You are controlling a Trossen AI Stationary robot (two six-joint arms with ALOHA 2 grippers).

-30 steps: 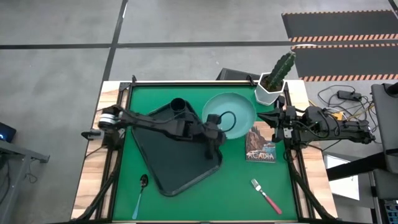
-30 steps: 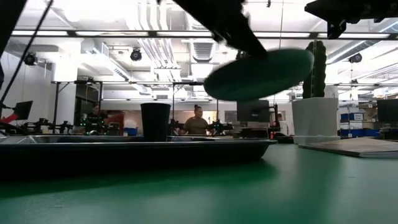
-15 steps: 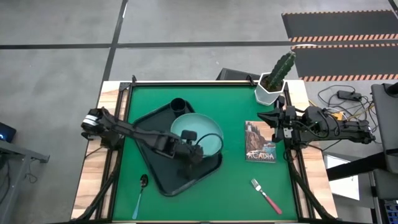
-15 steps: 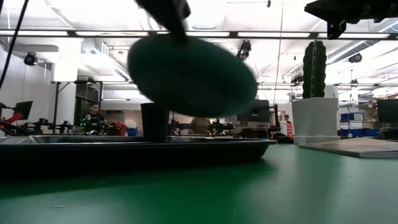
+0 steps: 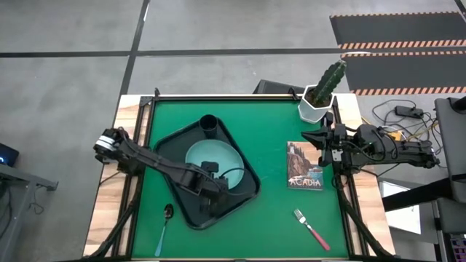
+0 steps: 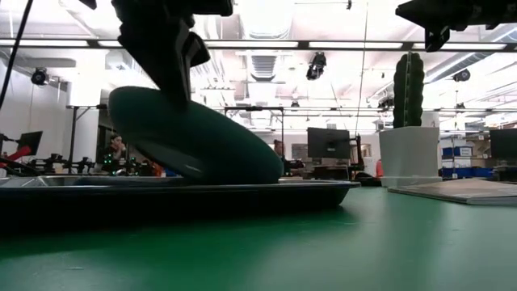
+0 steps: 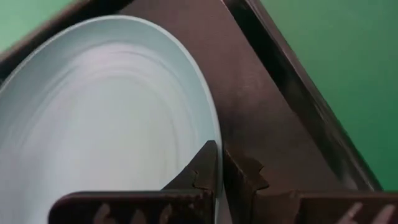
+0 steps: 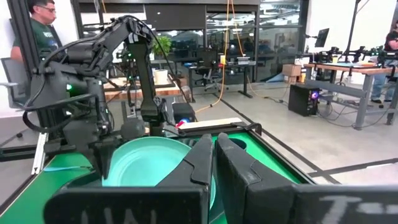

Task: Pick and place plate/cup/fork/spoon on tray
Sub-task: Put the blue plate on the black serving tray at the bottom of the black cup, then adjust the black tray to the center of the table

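**Plate held tilted over the tray**

The left gripper [image 5: 211, 173] is clamped on the rim of the plate [image 5: 210, 161], at the plate's 6 o'clock edge in the high view. In the left wrist view the two fingers [image 7: 205, 171] pinch the rim [image 7: 208, 134] between them. The low view shows the plate [image 6: 194, 141] tilted, its lower edge down at the tray [image 6: 242, 194] and its other side raised.

The tray [image 5: 247, 185] lies left of table centre. The cup [image 5: 208, 124] stands in the tray's 12 o'clock corner, just beside the plate.

The spoon [image 5: 165, 224] lies on the table at 7 o'clock from the tray. The fork [image 5: 312, 228] lies well apart at 4 o'clock.

The right gripper [image 5: 320, 138] waits at the table's 3 o'clock edge, fingers closed on nothing.
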